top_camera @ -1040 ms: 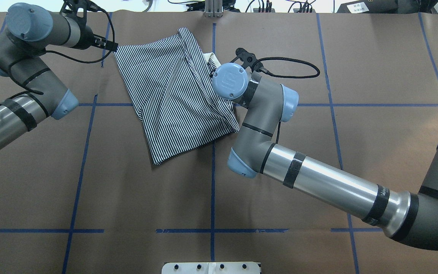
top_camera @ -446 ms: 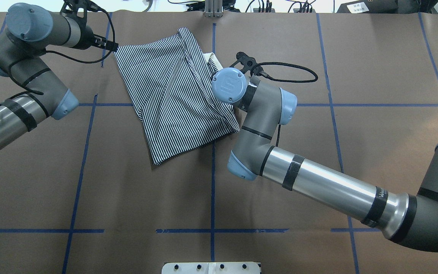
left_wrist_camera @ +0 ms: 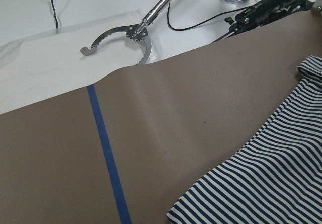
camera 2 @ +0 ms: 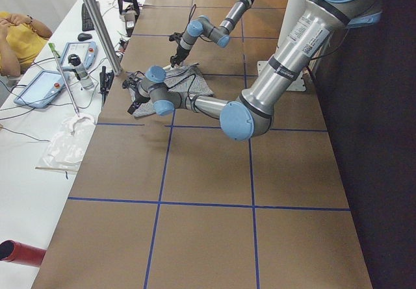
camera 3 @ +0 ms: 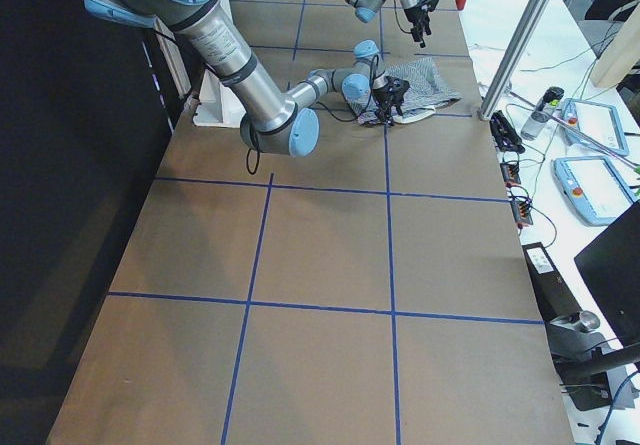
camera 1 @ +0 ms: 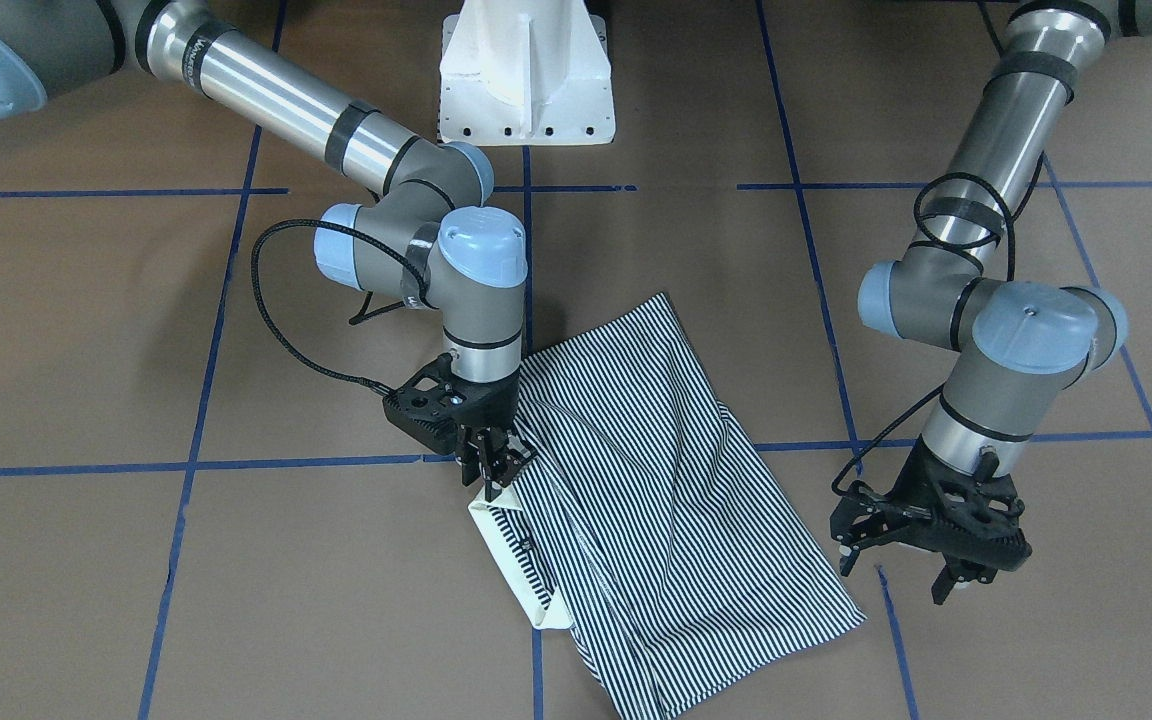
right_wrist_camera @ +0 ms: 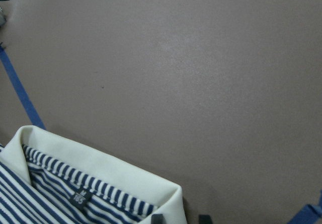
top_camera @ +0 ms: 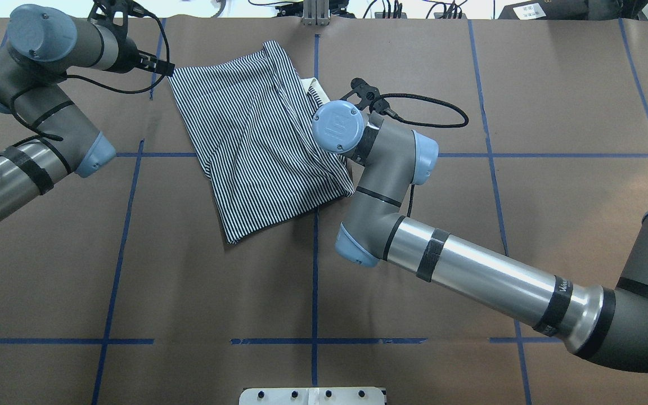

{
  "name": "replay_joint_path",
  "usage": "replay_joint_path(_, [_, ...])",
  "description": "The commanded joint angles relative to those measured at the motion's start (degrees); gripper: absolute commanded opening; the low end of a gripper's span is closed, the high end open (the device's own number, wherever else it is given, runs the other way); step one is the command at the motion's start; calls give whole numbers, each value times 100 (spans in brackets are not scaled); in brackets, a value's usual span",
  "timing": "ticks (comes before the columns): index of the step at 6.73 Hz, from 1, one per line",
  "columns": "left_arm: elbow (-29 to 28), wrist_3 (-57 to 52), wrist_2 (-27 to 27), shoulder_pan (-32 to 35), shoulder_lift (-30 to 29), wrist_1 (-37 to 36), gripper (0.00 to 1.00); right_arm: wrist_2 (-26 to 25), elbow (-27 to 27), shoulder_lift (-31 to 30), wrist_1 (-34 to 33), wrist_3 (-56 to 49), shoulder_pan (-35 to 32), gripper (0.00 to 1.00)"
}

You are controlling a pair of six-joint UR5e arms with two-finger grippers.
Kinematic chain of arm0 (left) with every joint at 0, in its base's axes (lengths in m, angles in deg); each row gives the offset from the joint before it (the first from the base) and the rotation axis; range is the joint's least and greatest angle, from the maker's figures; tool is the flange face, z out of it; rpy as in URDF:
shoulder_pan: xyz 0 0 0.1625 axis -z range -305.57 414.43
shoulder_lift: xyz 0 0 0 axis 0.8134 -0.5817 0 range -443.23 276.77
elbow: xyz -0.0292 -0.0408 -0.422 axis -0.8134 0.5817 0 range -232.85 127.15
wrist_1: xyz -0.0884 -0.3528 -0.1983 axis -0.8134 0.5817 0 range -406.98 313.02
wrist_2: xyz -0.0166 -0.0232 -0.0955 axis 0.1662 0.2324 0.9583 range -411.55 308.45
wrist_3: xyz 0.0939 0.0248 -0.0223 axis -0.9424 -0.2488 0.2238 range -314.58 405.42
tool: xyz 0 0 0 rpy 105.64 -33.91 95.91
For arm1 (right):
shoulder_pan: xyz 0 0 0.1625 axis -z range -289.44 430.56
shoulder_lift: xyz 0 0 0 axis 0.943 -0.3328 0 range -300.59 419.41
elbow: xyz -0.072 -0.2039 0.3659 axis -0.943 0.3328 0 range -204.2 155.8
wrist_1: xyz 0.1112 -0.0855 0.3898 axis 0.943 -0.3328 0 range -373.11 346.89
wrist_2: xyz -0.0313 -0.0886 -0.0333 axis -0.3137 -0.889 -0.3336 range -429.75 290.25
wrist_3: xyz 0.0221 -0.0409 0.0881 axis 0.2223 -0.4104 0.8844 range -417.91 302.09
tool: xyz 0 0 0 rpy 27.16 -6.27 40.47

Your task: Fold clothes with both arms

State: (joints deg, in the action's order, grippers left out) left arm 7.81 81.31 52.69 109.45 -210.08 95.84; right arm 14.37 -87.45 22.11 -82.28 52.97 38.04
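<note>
The striped polo shirt point(camera 1: 656, 480) lies folded and askew at the far middle of the table point(top_camera: 251, 146), its cream collar point(camera 1: 511, 560) showing at one edge. My right gripper point(camera 1: 491, 478) points down at that edge. Its fingertips point(right_wrist_camera: 157, 217) stand about half open, closing on the collar point(right_wrist_camera: 100, 168). My left gripper point(camera 1: 896, 575) hovers open just beside the shirt's far-left corner point(top_camera: 173, 76), holding nothing. The left wrist view shows striped cloth point(left_wrist_camera: 266, 183), bare table, and the tongs and cables past its edge.
Brown paper with blue tape lines point(top_camera: 314, 281) covers the table. The white pedestal base point(camera 1: 526, 80) sits at the robot's side. Past the far edge lie metal tongs point(left_wrist_camera: 121, 38), cables and tablets point(camera 2: 42, 87); a person in yellow point(camera 2: 16, 36) sits there.
The right arm's wrist has shifted slightly toward the robot and leftward over the shirt's edge. The shirt and the left arm have not moved.
</note>
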Motion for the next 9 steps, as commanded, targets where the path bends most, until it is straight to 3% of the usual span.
replay_joint_path(1, [156, -3, 0, 0, 90, 0, 100, 9, 23, 91, 9, 294, -8, 0])
replay_joint_path(3, [279, -3, 0, 0, 126, -9, 100, 17, -73, 135, 18, 330, -61, 0])
replay_joint_path(4, [358, -3, 0, 0, 187, -17, 100, 61, -395, -4, -69, 321, -52, 0])
replay_joint_path(7, [412, 6, 0, -35, 197, -26, 100, 0, -2396, -1556, -464, 338, 245, 0])
replay_joint_path(9, [412, 6, 0, -78, 197, -9, 100, -140, -3121, -2279, -483, 338, 474, 0])
